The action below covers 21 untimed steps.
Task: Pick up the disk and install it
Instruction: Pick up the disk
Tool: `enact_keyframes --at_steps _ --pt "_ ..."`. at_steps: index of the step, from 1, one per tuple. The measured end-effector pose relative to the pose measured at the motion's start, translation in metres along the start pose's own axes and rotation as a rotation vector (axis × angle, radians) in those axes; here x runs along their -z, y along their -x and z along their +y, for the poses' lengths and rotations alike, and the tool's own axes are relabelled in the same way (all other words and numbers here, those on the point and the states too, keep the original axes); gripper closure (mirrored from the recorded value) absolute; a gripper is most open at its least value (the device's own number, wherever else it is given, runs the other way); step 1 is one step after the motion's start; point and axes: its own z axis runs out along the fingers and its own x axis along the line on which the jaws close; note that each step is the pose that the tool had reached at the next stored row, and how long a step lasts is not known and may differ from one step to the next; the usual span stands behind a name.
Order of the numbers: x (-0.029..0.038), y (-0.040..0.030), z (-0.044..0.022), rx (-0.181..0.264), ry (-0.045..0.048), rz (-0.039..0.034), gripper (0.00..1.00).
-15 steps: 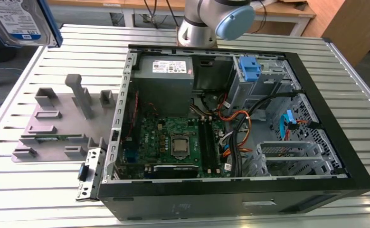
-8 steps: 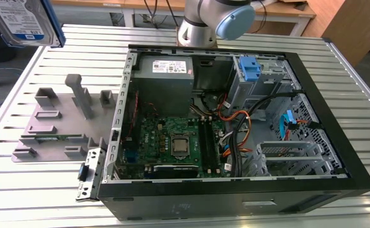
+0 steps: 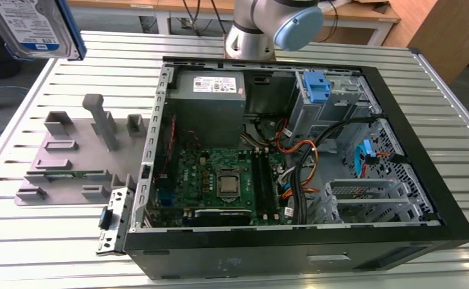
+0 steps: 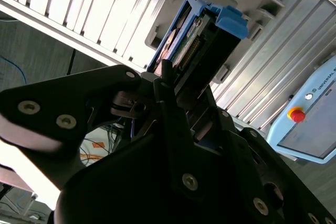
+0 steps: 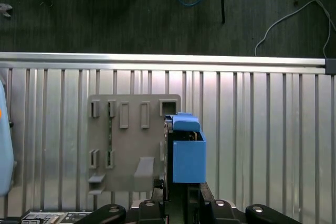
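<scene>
Held aloft: the gripper has the disk clamped edge-on between its fingers, high at the exterior view's left, above the slatted table and well apart from the open computer case. In the first wrist view the drive's blue carrier bracket juts out from the jaws over the edge of the grey fixture plate. The step in hand looks to be the carry toward the case, with the installation not yet done. Doing it well would mean holding the drive square to the drive cage, travelling high enough to pass the case wall, and steering wide of the loose cables. Just where the pads bite on the drive is hidden by the gripper body, so a slip cannot be ruled out.
</scene>
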Motion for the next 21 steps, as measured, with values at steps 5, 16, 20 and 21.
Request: enact_keyframes --at_steps 5,16,20,21 --pt "0.0 0.0 -0.0015 0.0 -0.0001 0.0 0.65" --pt "0.0001 0.0 -0.0078 0.0 0.0 0.0 0.65" --pt "0.0001 0.0 -0.0102 0.0 0.0 0.0 0.65" --pt "0.0001 0.0 -0.0109 0.0 0.0 0.0 0.65"
